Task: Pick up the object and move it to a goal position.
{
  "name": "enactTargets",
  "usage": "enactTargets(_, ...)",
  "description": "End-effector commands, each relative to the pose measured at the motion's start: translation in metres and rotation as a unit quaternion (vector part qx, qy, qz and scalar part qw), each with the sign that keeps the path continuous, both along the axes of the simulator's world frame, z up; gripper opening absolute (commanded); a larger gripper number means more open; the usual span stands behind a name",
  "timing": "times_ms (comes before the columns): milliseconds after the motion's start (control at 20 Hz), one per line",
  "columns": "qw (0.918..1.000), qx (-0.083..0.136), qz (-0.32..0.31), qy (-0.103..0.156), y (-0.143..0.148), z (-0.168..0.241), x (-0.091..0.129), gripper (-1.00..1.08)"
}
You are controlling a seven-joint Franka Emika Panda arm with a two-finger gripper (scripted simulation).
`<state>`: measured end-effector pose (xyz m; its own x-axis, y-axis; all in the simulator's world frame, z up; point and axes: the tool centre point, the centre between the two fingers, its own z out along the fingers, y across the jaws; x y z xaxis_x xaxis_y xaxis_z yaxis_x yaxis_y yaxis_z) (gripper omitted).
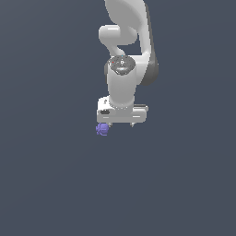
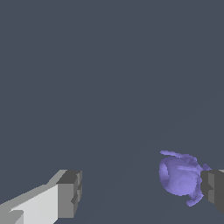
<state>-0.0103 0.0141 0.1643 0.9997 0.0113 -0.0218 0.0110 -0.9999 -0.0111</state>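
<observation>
The object is a small violet-purple lumpy blob [image 1: 102, 129] lying just below the left end of the white gripper hand in the exterior view. In the wrist view the blob [image 2: 178, 176] sits between the two fingers, close against the inner face of one grey fingertip [image 2: 214, 189]. The other fingertip [image 2: 70, 193] stands far off from it. My gripper [image 2: 142, 192] is open, with a wide gap between the fingers. In the exterior view the gripper [image 1: 119, 124] hangs straight down and its fingers are mostly hidden under the hand.
The white arm [image 1: 124, 55] rises behind the hand towards the top of the exterior view. A plain dark grey surface [image 1: 55, 184] lies all around.
</observation>
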Motion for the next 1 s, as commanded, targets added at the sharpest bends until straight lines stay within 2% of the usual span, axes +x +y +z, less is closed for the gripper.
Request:
enactTargets(0,1.0,0.0,0.0,0.0,0.0,0.0,0.0,1.0)
enactTargets(550,0.9999,0.01,0.004,0.002,0.011,0.007,-0.005,1.0)
enactTargets(950,1.0,0.009,-0.002,0.001,-0.002,-0.002,-0.009,1.0)
